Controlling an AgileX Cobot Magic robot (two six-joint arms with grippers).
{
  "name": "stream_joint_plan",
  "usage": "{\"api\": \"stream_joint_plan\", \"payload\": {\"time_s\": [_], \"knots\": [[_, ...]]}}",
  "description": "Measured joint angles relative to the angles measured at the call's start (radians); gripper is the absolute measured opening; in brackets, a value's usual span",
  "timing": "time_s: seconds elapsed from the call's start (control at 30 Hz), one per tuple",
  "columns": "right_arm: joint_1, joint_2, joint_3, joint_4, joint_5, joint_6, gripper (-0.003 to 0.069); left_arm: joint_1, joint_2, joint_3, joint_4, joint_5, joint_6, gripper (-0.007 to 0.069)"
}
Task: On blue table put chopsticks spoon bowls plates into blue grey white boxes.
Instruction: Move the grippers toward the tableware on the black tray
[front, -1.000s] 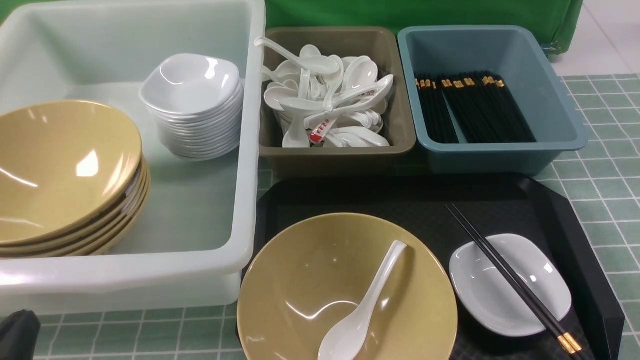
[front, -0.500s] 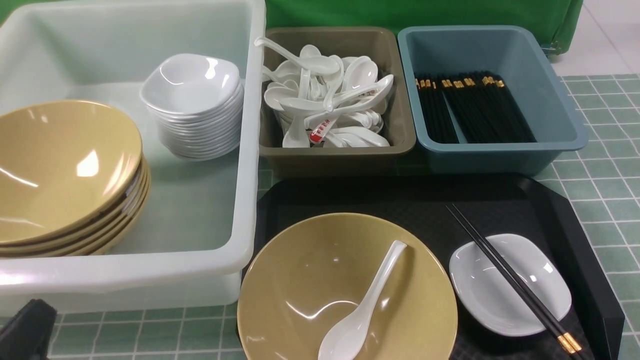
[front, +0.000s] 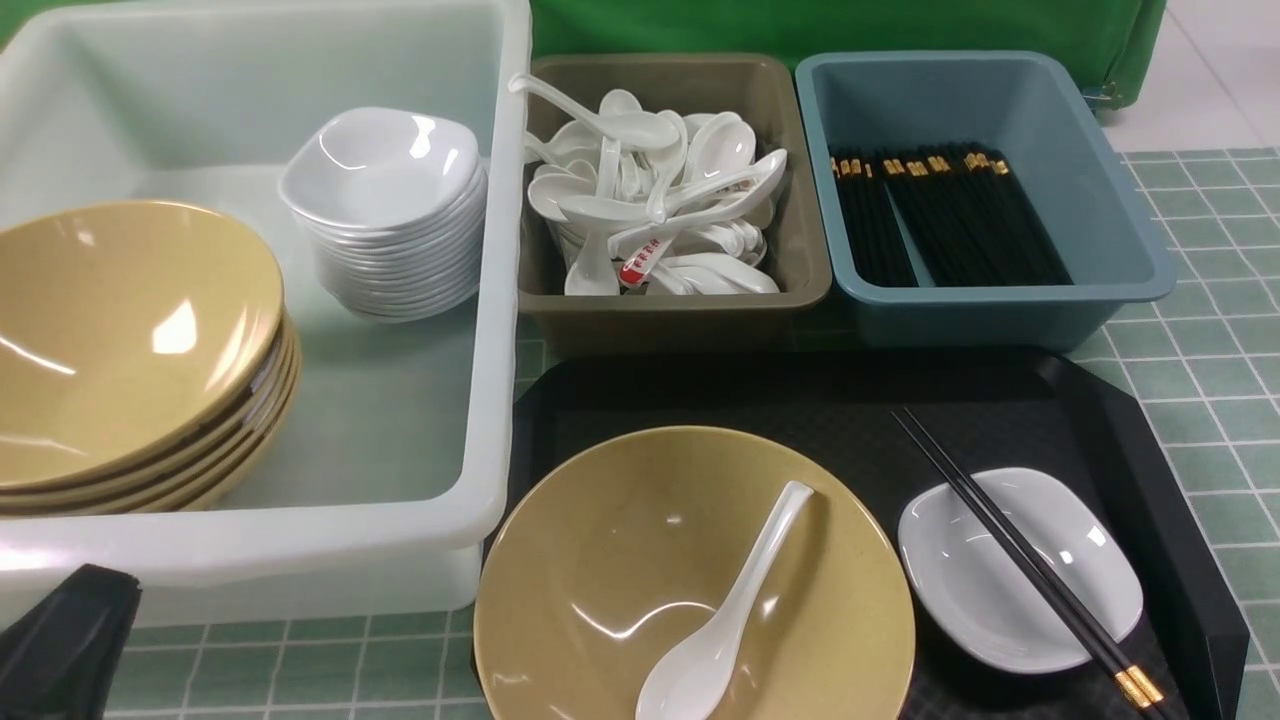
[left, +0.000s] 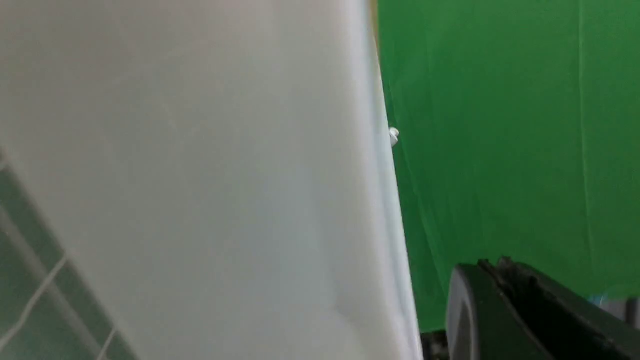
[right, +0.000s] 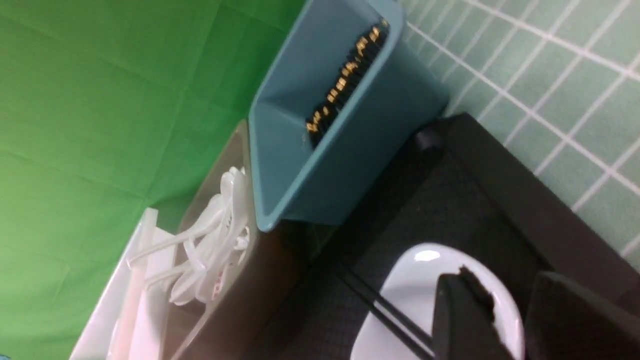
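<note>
Left gripper (front: 65, 640) sits closed at lower left of the front view; right gripper (right: 507, 295) hangs parted, empty, near the plate (right: 420, 277) and chopsticks (right: 380, 305).

Table (front: 1200, 370) is pale teal-green tiles with a white grid, tray (front: 760, 400) is black with a fine bumpy texture, backdrop (front: 850, 25) is bright green. Bowl (front: 600, 540) is glossy mustard-tan, spoon (front: 735, 610) and small dish (front: 980, 600) plain white, chopsticks (front: 1012, 545) black with gold bands. Then there's a translucent white tub (front: 498, 300), an olive-grey bin (front: 680, 315), a dusty-blue bin (front: 980, 320), plus one labelled spoon (front: 640, 265), white with a red tag.
</note>
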Motion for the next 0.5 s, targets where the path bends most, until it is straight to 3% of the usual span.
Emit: {"api": "stream_joint_plan", "payload": {"time_s": [0.07, 0.1, 0.13, 0.17, 0.2, 0.23, 0.3, 0.37, 0.5], "knots": [[0.001, 0.000, -0.001, -0.001, -0.013, -0.031, 0.0236, -0.001, 0.000, -0.085, 0.015, 0.007, 0.179, -0.0006], [0.003, 0.000, -0.005, -0.001, -0.011, -0.046, 0.0236, -0.001, 0.000, -0.106, 0.019, 0.007, 0.197, -0.0006], [0.015, 0.000, -0.038, -0.001, 0.011, -0.140, 0.0235, -0.002, 0.000, -0.193, 0.047, 0.030, 0.349, -0.0006], [0.018, 0.000, -0.045, -0.001, 0.015, -0.154, 0.0235, -0.002, 0.000, -0.204, 0.052, 0.040, 0.363, -0.0006], [0.047, 0.014, -0.151, -0.001, 0.076, -0.313, 0.0211, -0.002, 0.037, -0.330, 0.120, 0.116, 0.533, -0.0006], [0.061, 0.042, -0.222, 0.000, 0.115, -0.382, 0.0183, -0.002, 0.087, -0.385, 0.172, 0.176, 0.586, -0.0006], [0.098, 0.173, -0.372, -0.004, 0.210, -0.565, 0.0110, -0.002, 0.247, -0.515, 0.288, 0.321, 0.623, -0.0006], [0.114, 0.269, -0.463, -0.010, 0.278, -0.664, 0.0067, -0.002, 0.366, -0.587, 0.349, 0.442, 0.625, -0.0006], [0.125, 0.503, -0.674, -0.021, 0.480, -0.872, 0.0036, -0.002, 0.603, -0.735, 0.478, 0.662, 0.642, -0.0006]]}}
